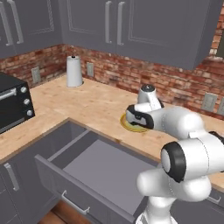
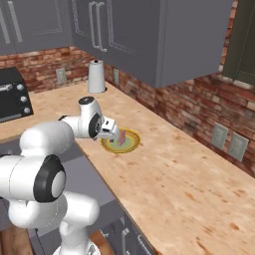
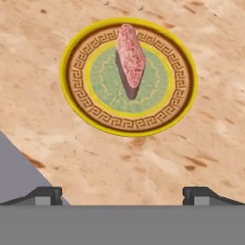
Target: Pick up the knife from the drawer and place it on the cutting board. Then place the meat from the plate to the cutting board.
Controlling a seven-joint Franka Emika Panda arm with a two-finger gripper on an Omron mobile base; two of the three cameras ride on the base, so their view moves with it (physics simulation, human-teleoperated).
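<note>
The arm (image 2: 47, 149) is glossy white in bulbous rounded segments, with dark bands at its joints and small dark fingertips (image 3: 45, 195).

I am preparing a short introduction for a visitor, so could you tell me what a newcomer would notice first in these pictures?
First the pink slab of meat lying on the round plate with its yellow rim and patterned brown band, on the wooden counter. Next the white arm, its open gripper poised above that plate. Then the wide grey drawer pulled open below the counter edge, with its visible floor bare.
</note>
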